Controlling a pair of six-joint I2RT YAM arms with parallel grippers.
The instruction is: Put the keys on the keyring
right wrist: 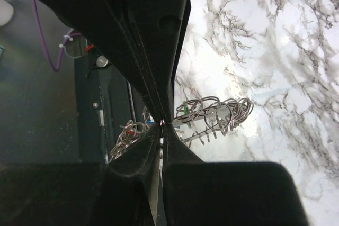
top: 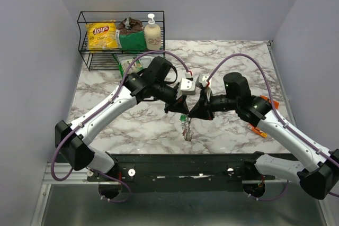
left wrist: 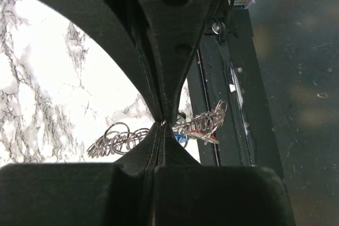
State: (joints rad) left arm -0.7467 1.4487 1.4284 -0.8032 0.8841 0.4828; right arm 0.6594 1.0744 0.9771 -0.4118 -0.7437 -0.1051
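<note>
The keyring (top: pixel 187 130) is a bunch of linked silver wire rings hanging between my two grippers, well above the marble near the table's front edge. My left gripper (top: pixel 181 111) (left wrist: pixel 162 123) is shut, its tips pinching a ring wire. Rings (left wrist: pixel 116 138) spread to either side behind the fingers. A red-headed key (left wrist: pixel 205 136) and a blue-headed key (left wrist: pixel 180 139) hang among them. My right gripper (top: pixel 193 114) (right wrist: pixel 161 124) meets it tip to tip, with only a thin slit between its fingers and a wire glinting at the tips. A green-headed key (right wrist: pixel 184 110) sits in the ring cluster (right wrist: pixel 220 112).
A black wire rack (top: pixel 121 39) at the back left holds a yellow crisp bag (top: pixel 101 34), a dark packet (top: pixel 131 33) and a pump bottle (top: pixel 152 31). An orange packet (top: pixel 260 129) lies under my right arm. The black mounting rail (top: pixel 180 165) runs along the front edge.
</note>
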